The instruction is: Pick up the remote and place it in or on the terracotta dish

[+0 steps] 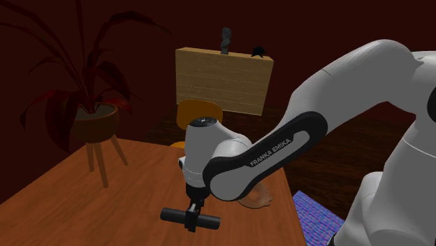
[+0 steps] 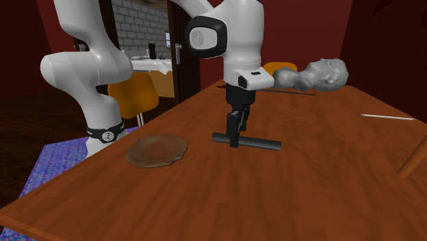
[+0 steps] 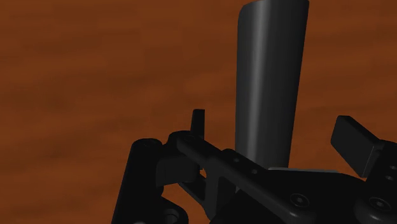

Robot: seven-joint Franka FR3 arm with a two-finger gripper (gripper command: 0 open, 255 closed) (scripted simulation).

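Observation:
The remote [image 2: 260, 143] is a dark slim bar lying flat on the brown wooden table [image 2: 315, 178]. My black gripper [image 2: 235, 139] has come straight down over roughly the middle of it and stands open. Seen from the wrist, the remote [image 3: 270, 76] runs between the fingertips [image 3: 199, 121] with a gap on either side, so nothing is clasped. From the shoulder, the remote [image 1: 190, 219] lies under the gripper [image 1: 192, 218]. The terracotta dish [image 2: 156, 150] is a flat brown disc on the table, to the second exterior view's left of the remote. In the shoulder view the dish [image 1: 260, 198] is partly hidden by my forearm.
A grey bust [image 2: 320, 74] lies at the table's far end with a thin dark rod [image 2: 274, 90] beside it. A pale stick [image 2: 389, 117] rests at the right. Orange chair [image 2: 133, 92], potted plant on a stand [image 1: 96, 119], wooden cabinet [image 1: 223, 80], purple rug [image 1: 318, 216].

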